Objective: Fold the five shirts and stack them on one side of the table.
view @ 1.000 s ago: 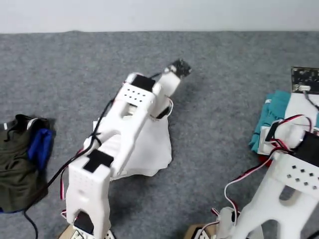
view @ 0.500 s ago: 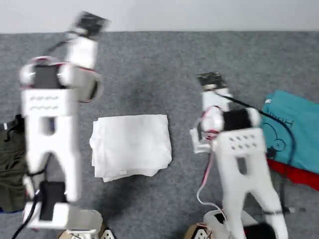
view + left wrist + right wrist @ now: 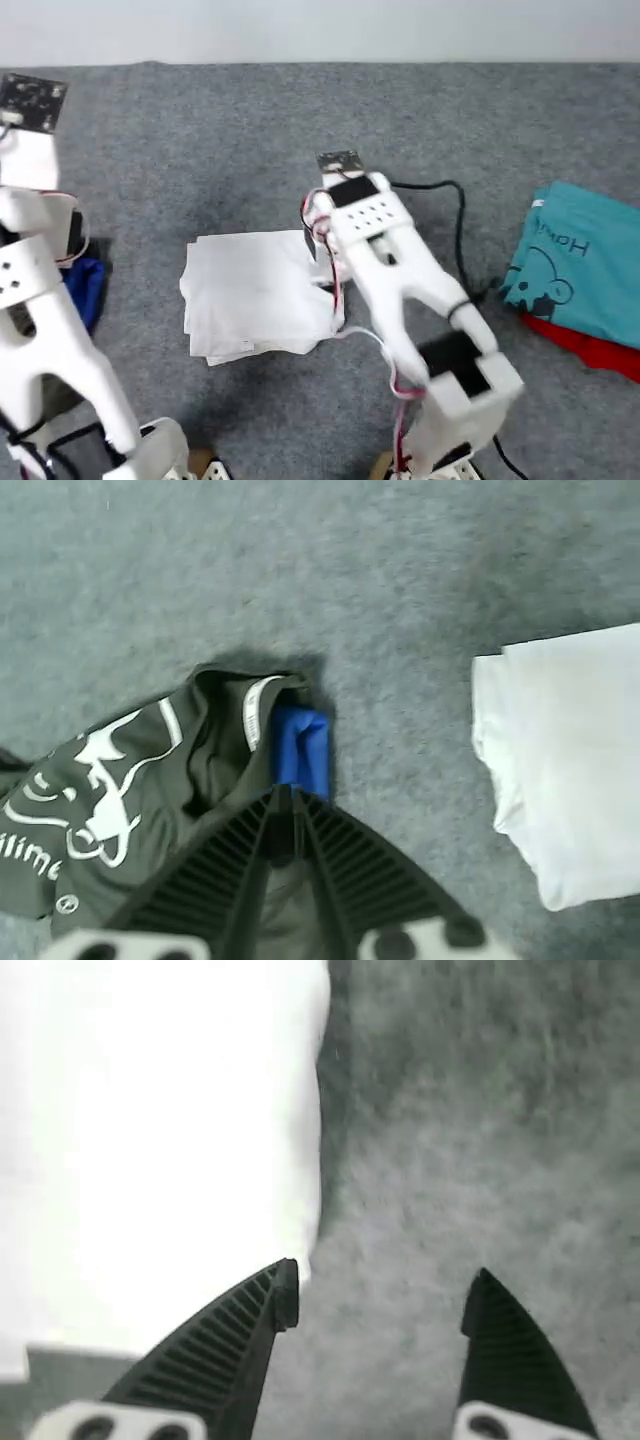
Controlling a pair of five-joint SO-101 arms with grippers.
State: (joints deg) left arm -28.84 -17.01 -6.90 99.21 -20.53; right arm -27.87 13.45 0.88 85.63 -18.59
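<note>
Right gripper (image 3: 383, 1300), wide, now at white shirt (image 3: 255, 295) edge; left gripper (image 3: 292, 798), closed, over dark shirt (image 3: 150, 780).

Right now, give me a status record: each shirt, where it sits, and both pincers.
white shirt: folded, mid-table
teal shirt: folded, lying on the red shirt
dark shirt: crumpled, unfolded
blue shirt: bunched against the dark shirt
left pincer: shut, above the dark and blue shirts
right pincer: open, at the white shirt's edge nearer the teal shirt
table: grey, felt-like
</note>
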